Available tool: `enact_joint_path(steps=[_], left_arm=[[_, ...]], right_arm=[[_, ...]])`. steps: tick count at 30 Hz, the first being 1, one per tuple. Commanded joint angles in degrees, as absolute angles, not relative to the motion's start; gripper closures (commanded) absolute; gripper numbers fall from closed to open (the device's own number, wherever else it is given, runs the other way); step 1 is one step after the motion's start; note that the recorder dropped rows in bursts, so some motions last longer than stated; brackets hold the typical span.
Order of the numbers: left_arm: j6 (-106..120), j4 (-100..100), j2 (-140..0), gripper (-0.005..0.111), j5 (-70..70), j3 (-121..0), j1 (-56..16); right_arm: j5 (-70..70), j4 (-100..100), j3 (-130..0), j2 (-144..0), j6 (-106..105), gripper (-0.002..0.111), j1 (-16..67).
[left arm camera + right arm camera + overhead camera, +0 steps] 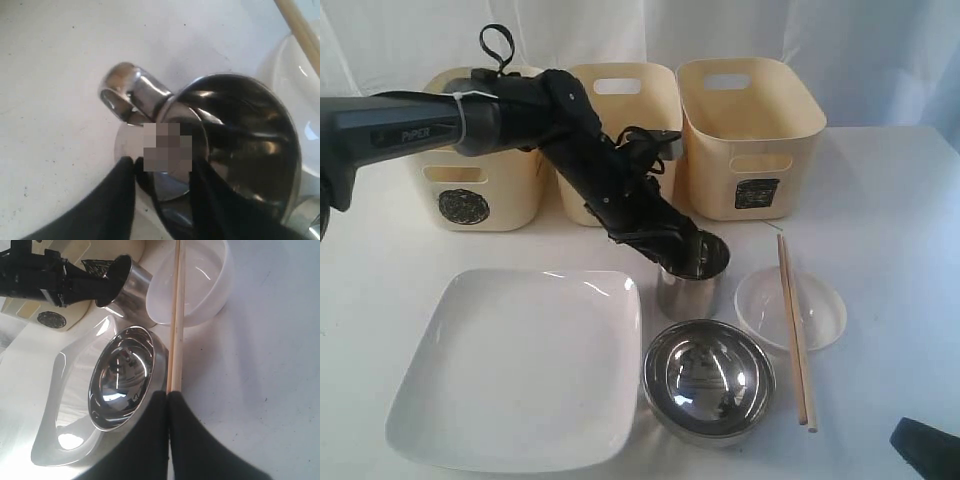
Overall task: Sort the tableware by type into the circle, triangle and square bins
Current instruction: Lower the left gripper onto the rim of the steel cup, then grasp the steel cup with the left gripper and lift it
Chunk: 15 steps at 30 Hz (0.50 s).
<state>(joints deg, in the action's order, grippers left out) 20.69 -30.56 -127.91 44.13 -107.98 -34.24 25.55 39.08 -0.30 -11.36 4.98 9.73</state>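
Observation:
A small steel cup [687, 288] stands upright between the bins and the steel bowl [710, 378]. My left gripper [698, 252] is at its mouth. In the left wrist view the left gripper [162, 167] is open astride the cup's rim [240, 145], one finger outside the wall and one inside. The white square plate [520, 365] lies front left. Wooden chopsticks [794, 325] rest across the clear dish [820, 310]. My right gripper [168, 392] is shut and empty, just short of the chopsticks' near ends [176, 315].
Three cream bins stand in a row at the back: the left bin [480, 150] with a round label, the middle bin [620, 110] partly hidden by my left arm, the right bin [750, 135] with a square label. My right gripper [925, 445] shows at the front right corner.

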Motion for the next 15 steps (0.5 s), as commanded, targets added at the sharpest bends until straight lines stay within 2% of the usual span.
enact_joint_path(steps=[1,3,15], left_arm=[[20.34,-32.02,-127.60,0.092,44.40,-108.34,-34.58],[20.45,-32.02,-127.60,0.107,44.40,-108.34,-34.58],[21.51,-32.01,-125.22,0.107,40.92,-108.41,-34.58]], right_arm=[[25.12,38.89,0.00,-10.99,5.02,0.108,9.94],[25.12,38.89,0.00,-10.99,5.02,0.108,9.94],[25.12,38.89,0.00,-10.99,5.02,0.108,9.94]])
